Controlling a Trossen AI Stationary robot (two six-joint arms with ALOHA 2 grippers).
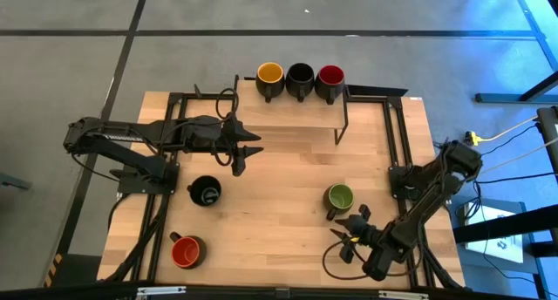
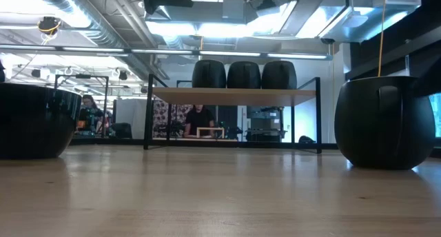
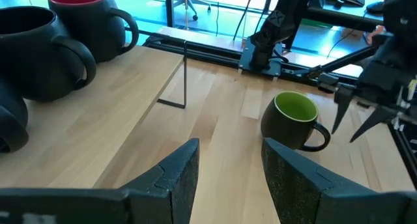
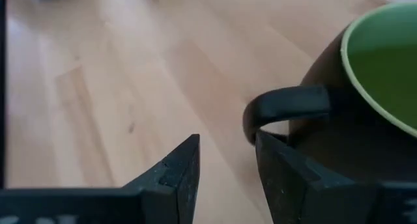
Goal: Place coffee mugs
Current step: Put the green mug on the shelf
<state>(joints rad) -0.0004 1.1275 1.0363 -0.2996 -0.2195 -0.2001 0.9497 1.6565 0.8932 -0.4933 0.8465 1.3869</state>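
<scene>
The right gripper is low over the wooden table, near the front right corner. Its two fingers are a little apart and hold nothing. The handle of the green mug sits just in front of the fingertips, and one finger looks very close to it. I cannot tell if it touches. The green mug stands upright on the table.

On the left side, a red mug stands near the front edge. A black mug stands a bit farther back.

The left gripper hangs over the table behind the black mug, pointing toward the middle. Its fingers are apart and empty. From the left wrist view, the green mug shows beyond them, with the right gripper next to it.

At the far edge of the table is a small raised shelf with thin black legs. Three mugs stand on it in a row: a yellow mug, a second black mug, and a second red mug. They stand close side by side.

In the low view, a person is far off in the room behind the table.
</scene>
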